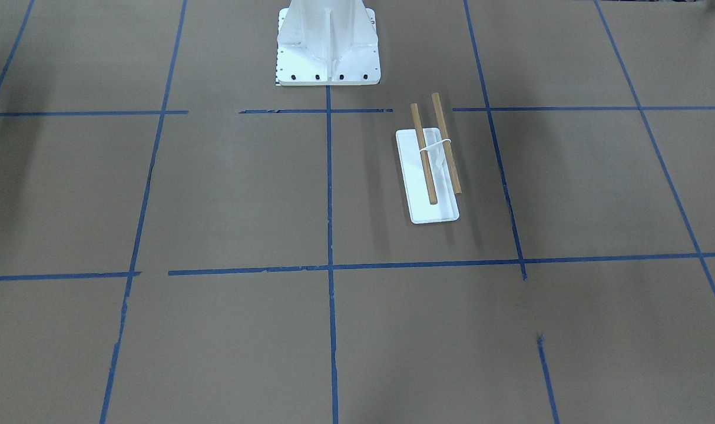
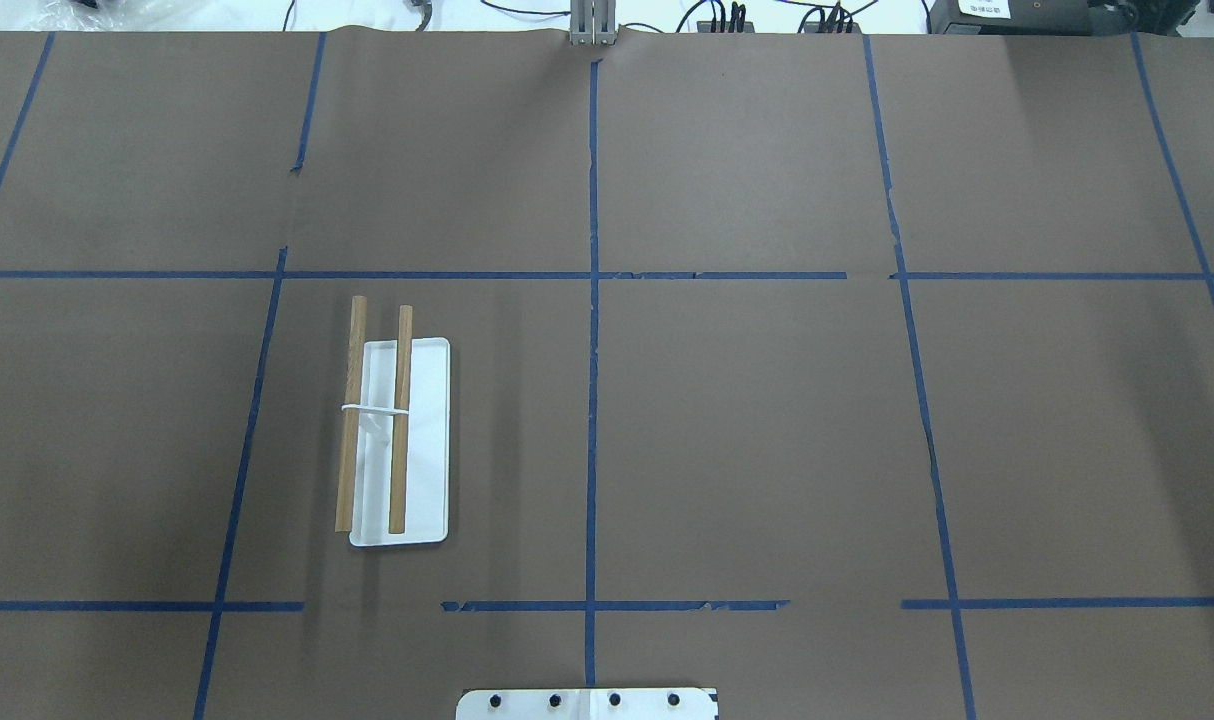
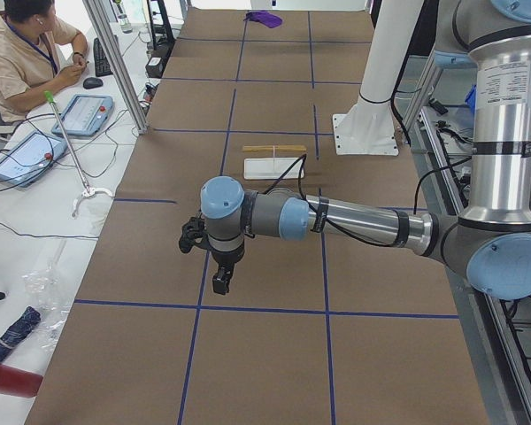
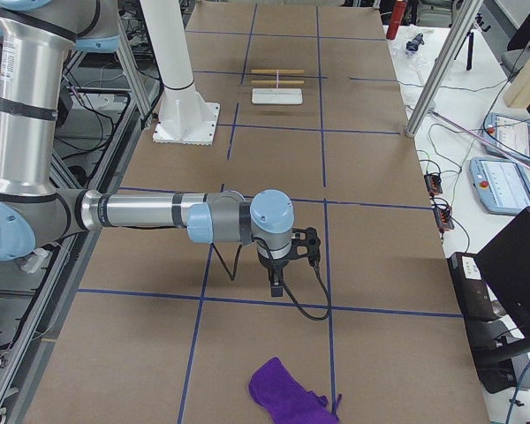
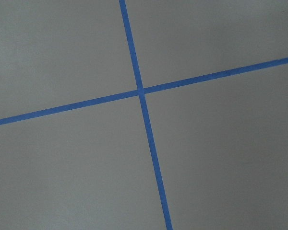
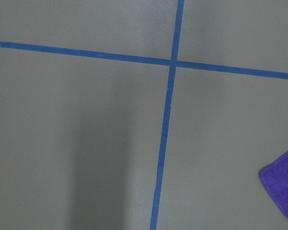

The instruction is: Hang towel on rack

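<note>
On my left half stands the small rack of two parallel light-brown wooden dowels on a white bracket and flat white base [image 2: 401, 420]. Nothing hangs on it. My left gripper [image 3: 221, 282] hangs over the brown-papered table [image 2: 767, 450], nearer the left end than the rack. I cannot tell whether its fingers are apart or together, as only the left side view catches it.

My right gripper [image 4: 276, 284] also hangs over bare paper, and I cannot tell its state either. Further toward the table's right end, apart from it, lies the small, soft, deep purple cloth towel [image 4: 287, 393], crumpled in a heap and held by neither gripper.

I judge the main risk to be the long carry, since towel and rack sit toward opposite ends. Pinched at one fold, the limp cloth could stay bunched, drag on the paper, or snag a dowel end and shove the light rack. Reaching across also brings my arm past the white metal pedestal [image 1: 328, 53].

The overhead and front views show the rack's dowels clearly, but neither arm nor towel. The side views show both arms and the towel. My right wrist camera catches only a purple corner, and my left shows only crossed blue tape [image 5: 140, 91].
</note>
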Robot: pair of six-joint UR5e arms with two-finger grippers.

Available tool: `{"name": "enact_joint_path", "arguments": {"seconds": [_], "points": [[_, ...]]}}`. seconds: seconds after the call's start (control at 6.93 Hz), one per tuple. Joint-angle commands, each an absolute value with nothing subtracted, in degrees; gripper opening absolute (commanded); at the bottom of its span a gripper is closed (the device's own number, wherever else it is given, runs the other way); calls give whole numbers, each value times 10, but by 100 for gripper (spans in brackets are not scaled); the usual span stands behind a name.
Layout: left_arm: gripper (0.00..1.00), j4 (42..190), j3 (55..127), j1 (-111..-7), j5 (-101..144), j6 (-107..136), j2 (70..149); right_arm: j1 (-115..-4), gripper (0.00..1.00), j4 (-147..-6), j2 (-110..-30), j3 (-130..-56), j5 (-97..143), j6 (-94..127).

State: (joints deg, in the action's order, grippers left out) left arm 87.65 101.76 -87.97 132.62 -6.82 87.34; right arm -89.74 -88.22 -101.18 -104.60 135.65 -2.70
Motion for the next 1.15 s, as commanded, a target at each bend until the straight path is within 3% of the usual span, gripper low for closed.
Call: {"name": "enact_joint_path", "arguments": {"seconds": [0.0, 0.58, 0.72, 1.01], "points": [[100, 919, 1021, -879, 1331, -68, 875, -898, 100, -845, -1014, -1044, 1353, -19], [100, 1281, 974, -879, 1325, -68, 868, -895, 100, -679, -1019, -1057, 1362, 100], [100, 1298, 957, -878, 1325, -63, 876, -863, 95, -665, -1016, -1056, 1362, 98], [100, 1324, 954, -879, 1328, 16, 888, -850, 100, -662, -1040, -1008, 1299, 8]]}}
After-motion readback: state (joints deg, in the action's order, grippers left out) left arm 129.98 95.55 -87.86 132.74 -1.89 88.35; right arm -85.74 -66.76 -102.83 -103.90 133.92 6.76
